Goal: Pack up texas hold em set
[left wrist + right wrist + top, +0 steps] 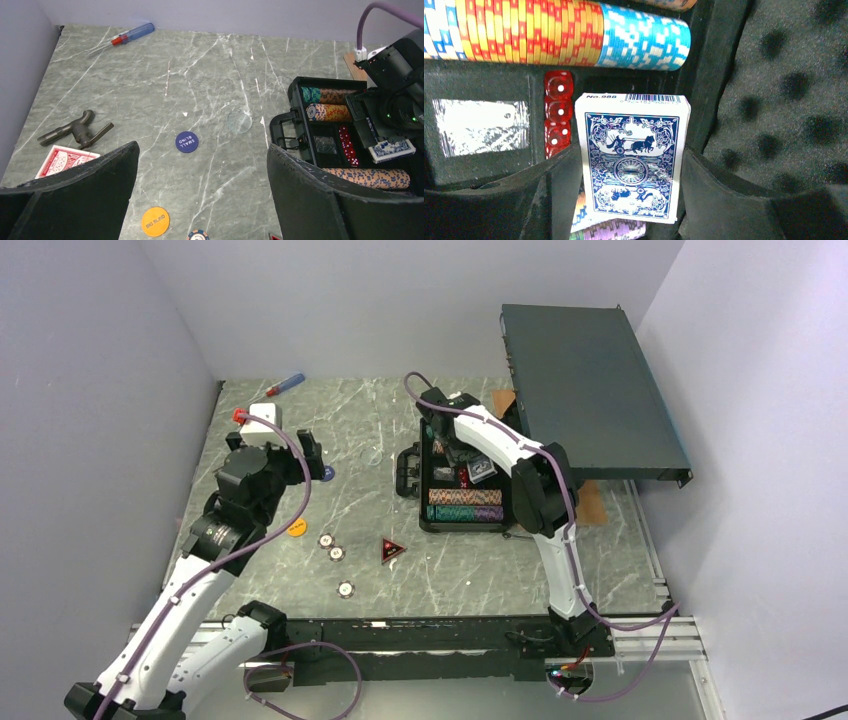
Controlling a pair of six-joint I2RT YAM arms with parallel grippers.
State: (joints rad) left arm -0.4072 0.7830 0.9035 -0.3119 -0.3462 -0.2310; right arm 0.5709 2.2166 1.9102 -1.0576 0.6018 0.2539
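The texas hold em set's dark case (418, 502) lies open right of centre, with rows of striped chips (559, 30) and red dice (557, 115) inside. My right gripper (629, 160) hangs over the case interior, shut on the blue card deck (631, 157), which lies flat between both fingers. My left gripper (202, 150) hovers open above the table left of the case, holding nothing. Under it lie a blue SMALL BLIND button (186, 142), an orange BIG BLIND button (155, 221) and a loose chip (198, 235). The red deck (62, 160) lies by the left finger.
A red-and-blue screwdriver (132, 34) lies at the far left. A dark metal key-like tool (75, 131) and a clear disc (239, 121) lie on the marble. Three chips (336, 553) and a red triangular piece (390, 550) lie in front. A large dark rack box (590, 390) is at the back right.
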